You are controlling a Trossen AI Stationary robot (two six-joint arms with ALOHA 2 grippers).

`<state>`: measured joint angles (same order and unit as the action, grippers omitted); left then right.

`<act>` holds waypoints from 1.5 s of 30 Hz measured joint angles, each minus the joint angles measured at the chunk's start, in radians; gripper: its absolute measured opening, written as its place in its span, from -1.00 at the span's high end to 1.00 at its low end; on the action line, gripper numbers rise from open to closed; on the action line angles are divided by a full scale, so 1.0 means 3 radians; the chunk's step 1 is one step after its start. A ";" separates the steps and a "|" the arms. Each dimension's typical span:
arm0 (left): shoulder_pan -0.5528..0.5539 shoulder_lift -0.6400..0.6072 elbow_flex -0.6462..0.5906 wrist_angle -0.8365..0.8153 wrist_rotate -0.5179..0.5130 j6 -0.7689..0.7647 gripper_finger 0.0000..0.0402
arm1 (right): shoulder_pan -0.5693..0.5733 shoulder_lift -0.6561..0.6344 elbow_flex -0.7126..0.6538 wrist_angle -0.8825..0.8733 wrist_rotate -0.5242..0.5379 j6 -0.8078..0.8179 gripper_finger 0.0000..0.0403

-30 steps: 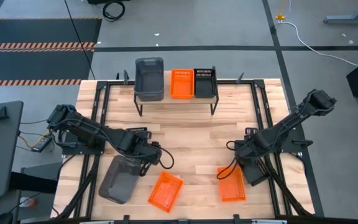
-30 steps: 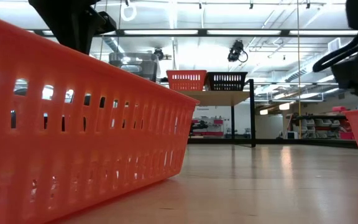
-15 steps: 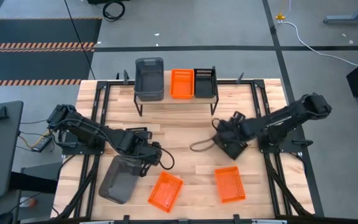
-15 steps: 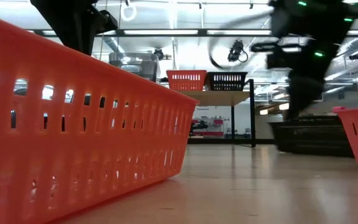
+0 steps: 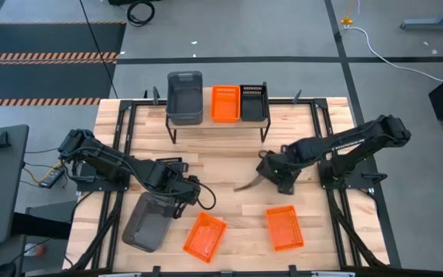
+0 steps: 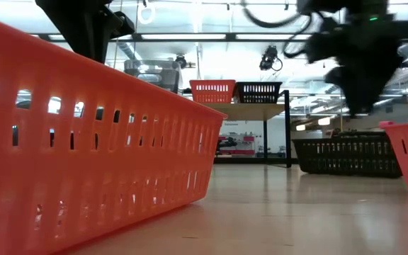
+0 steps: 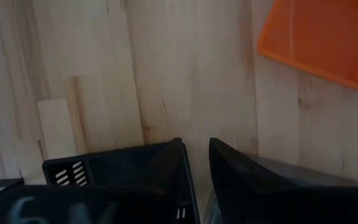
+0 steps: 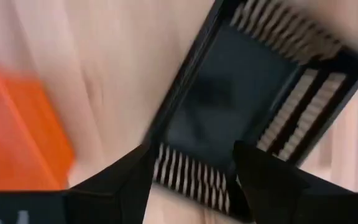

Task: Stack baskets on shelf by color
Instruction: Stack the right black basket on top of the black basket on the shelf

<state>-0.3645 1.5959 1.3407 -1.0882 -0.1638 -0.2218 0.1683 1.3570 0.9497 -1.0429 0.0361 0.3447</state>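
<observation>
Shelf (image 5: 177,125): stands at the far edge of the surface (image 5: 229,165), so finished stacks sit clear of the working area.
On the shelf: a grey basket (image 5: 184,97) on its left part, an orange basket (image 5: 224,103) in the middle touching a black basket (image 5: 253,102) on its right; one spot per colour, which fits sorting by colour. How many are nested in each I cannot tell.
Left gripper (image 5: 177,194): held well above the table at the near left, over the rim of a dark grey basket (image 5: 148,221) lying askew on the surface. Its jaws stand narrow, and in the left wrist view a black slotted wall (image 7: 114,167) sits below them; they are part open with nothing between them.
Right gripper (image 5: 271,165): mid-surface, jaws spread wide, holding nothing. The right wrist view looks down into a loose black basket (image 8: 253,106) lying between the fingers' line of reach, so it seems lined up for a rim grasp, not yet made.
Loose orange baskets: one (image 5: 204,236) near the grey one, another (image 5: 284,227) near the right gripper, both flat on the near part of the surface, apart, awaiting their turn.
Progress: early to middle, by my reading.
</observation>
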 joint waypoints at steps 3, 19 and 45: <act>0.0000 0.0000 0.0000 0.0020 0.0000 -0.0009 0.56 | 0.0218 0.0075 -0.0004 -0.0412 0.0013 0.0000 -0.13; -0.0074 0.0000 0.0000 0.0089 0.0000 -0.0008 0.56 | 0.0688 0.0557 -0.0232 -0.0203 0.0338 -0.0399 -0.13; -0.0074 0.0000 0.0000 0.0101 -0.0053 0.0017 0.59 | 0.0705 0.0663 0.0612 -0.0317 0.0173 -0.0574 0.94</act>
<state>-0.3866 1.5959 1.3407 -1.0580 -0.1799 -0.2169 0.3798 1.5558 1.1333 -1.1381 0.0880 0.1724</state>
